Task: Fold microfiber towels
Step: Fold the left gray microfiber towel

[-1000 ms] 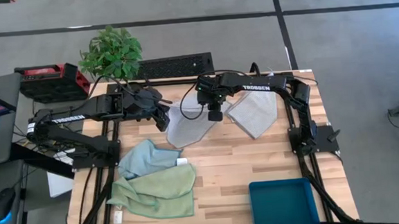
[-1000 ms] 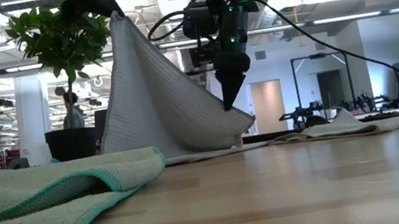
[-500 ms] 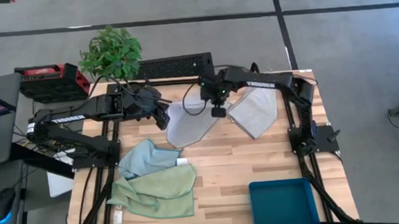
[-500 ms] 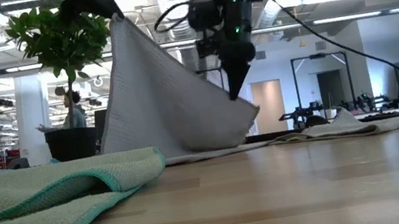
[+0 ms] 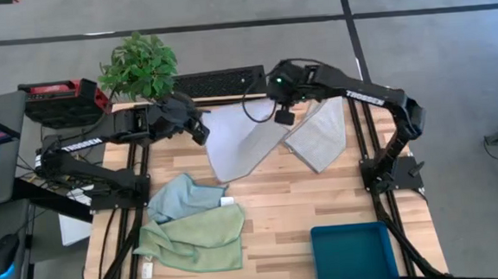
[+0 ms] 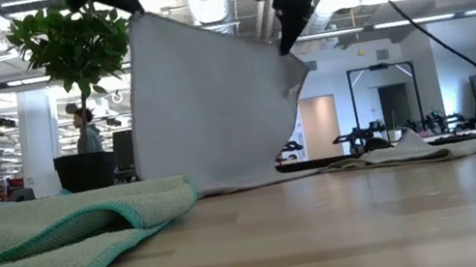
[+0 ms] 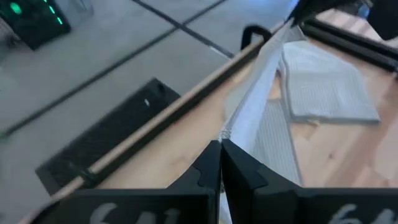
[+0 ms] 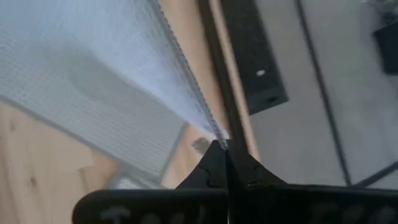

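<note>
A light grey towel [image 5: 241, 147] hangs spread between my two grippers at the table's far middle; it also shows in the low view [image 6: 204, 110]. Its lower edge lies on the table. My left gripper [image 5: 202, 132] is shut on its left top corner, and my right gripper [image 5: 284, 116] is shut on its right top corner. A second light grey towel [image 5: 318, 135] lies flat to the right. A light blue towel [image 5: 181, 195] and a pale green towel [image 5: 194, 240] lie crumpled at the near left, the green partly over the blue. My left gripper pinches the towel's left top corner [image 7: 229, 132] between its two shut fingers. The top edge runs away from the fingers toward the other arm. The cloth hangs below the hold. My right gripper pinches the right top corner [image 8: 214, 132] between its two shut fingers, coming from above [image 6: 292, 40]. The cloth hangs below it, and its lower edge [image 6: 228, 186] rests on the table.
A dark teal bin [image 5: 353, 252] stands at the near right corner. A potted plant [image 5: 139, 67] and a black keyboard-like bar [image 5: 218, 81] sit beyond the far edge. Bare wood shows in the table's middle and near middle [image 5: 279, 207].
My right gripper has gone up and toward the table's far right with the towel's corner. The grey towel, which sloped down to that corner, now hangs spread out with its top edge still sloping down from the left gripper to the right. Its lower edge has stayed on the table.
</note>
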Robot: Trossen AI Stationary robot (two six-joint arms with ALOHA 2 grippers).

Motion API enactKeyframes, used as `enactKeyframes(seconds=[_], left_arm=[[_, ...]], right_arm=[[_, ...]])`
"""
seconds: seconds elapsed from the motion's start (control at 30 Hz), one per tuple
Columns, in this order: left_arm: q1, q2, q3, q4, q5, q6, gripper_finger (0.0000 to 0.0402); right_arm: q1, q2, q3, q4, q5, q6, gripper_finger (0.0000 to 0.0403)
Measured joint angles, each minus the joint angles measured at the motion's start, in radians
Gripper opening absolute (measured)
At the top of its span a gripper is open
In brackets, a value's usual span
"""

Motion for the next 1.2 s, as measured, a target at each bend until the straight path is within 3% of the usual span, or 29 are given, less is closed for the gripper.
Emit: enactKeyframes(seconds=[0.2,0.4,0.63,0.77,0.97,1.2], left_arm=[[0.085,0.07,0.126,-0.005,-0.047,0.163,0.0],[0.168,0.198,0.288,-0.007,-0.059,0.354,0.0],[0.181,0.313,0.514,-0.011,-0.102,0.511,0.0],[0.148,0.333,0.578,-0.13,-0.099,0.483,0.0],[0.072,0.333,0.581,-0.404,-0.081,0.29,0.0],[-0.019,0.356,0.57,-0.567,0.041,0.116,0.0]], right_arm=[[-0.022,-0.065,0.0,0.052,0.051,-0.002,0.0],[-0.06,-0.124,0.015,0.142,0.17,-0.049,0.0],[-0.066,-0.173,0.087,0.142,0.219,-0.052,0.0],[-0.02,-0.193,0.087,0.093,0.216,-0.052,0.0],[0.068,-0.187,0.086,-0.064,0.168,0.02,0.0],[0.156,-0.169,0.034,-0.194,0.076,0.142,0.0]])
